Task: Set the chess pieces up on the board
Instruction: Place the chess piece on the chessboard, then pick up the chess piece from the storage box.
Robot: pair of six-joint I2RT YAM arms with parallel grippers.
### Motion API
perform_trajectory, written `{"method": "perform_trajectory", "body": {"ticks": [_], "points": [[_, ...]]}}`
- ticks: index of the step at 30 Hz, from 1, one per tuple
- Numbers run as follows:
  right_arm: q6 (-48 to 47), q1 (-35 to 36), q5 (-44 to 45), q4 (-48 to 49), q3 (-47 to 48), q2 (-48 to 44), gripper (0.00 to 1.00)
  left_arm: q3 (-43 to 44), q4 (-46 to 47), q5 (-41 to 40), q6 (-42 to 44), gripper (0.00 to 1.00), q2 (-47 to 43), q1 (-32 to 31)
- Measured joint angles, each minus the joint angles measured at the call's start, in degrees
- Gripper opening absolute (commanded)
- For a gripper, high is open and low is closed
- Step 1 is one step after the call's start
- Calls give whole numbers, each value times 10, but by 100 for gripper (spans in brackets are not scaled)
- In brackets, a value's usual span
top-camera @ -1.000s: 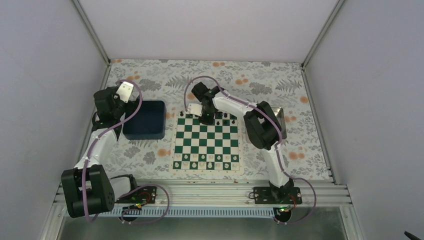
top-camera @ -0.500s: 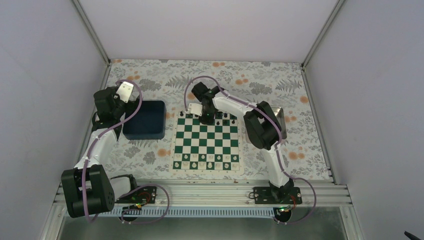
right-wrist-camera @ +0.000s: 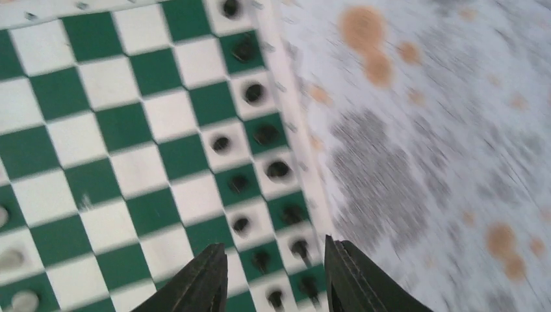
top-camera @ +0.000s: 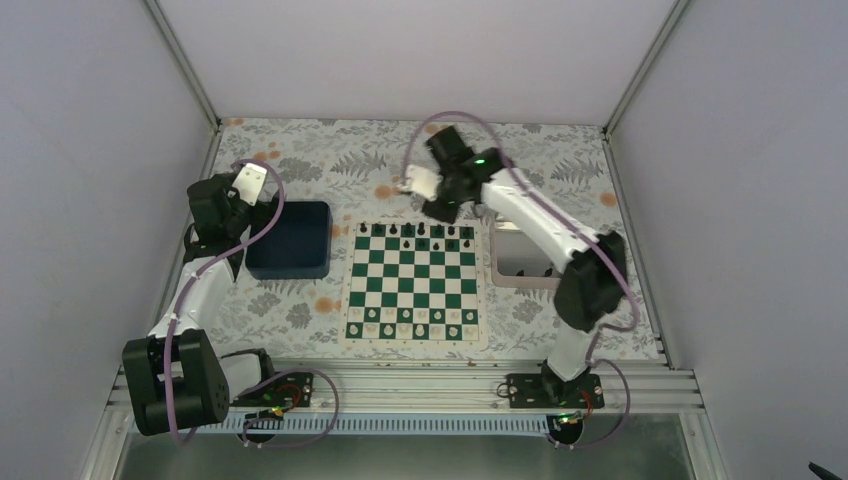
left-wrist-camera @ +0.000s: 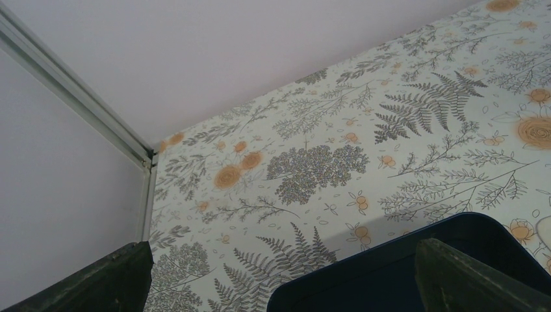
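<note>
Right pincer, jaws apart & empty, hovers beyond the black pieces on the board; tray, prob. next pick's source, lies to its right, far from wide-open left pincer.

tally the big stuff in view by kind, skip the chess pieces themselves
chessboard: 1
dark blue bin: 1
metal tray: 1
robot arms: 2
total: 5
</note>
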Motion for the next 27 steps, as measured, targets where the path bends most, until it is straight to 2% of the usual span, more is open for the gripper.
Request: {"method": "perform_trajectory", "body": {"ticks": [3, 7, 10, 13, 17, 27], "points": [[-5, -74, 3, 0, -50, -84, 44, 0, 0, 0, 0, 100, 0, 0], [-35, -252, 30, 16, -163, -165, 48, 0, 0, 0, 0, 100, 0, 2], [-70, -346, 41, 25, -252, -192, 49, 0, 0, 0, 0, 100, 0, 2], [-104, -388, 41, 40, -329, -203, 49, 0, 0, 0, 0, 100, 0, 2], [-131, -406, 45, 62, -392, -204, 48, 0, 0, 1, 0, 100, 0, 2], [-173, -425, 81, 119, -407, -186, 48, 0, 0, 1, 0, 100, 0, 2]]}}
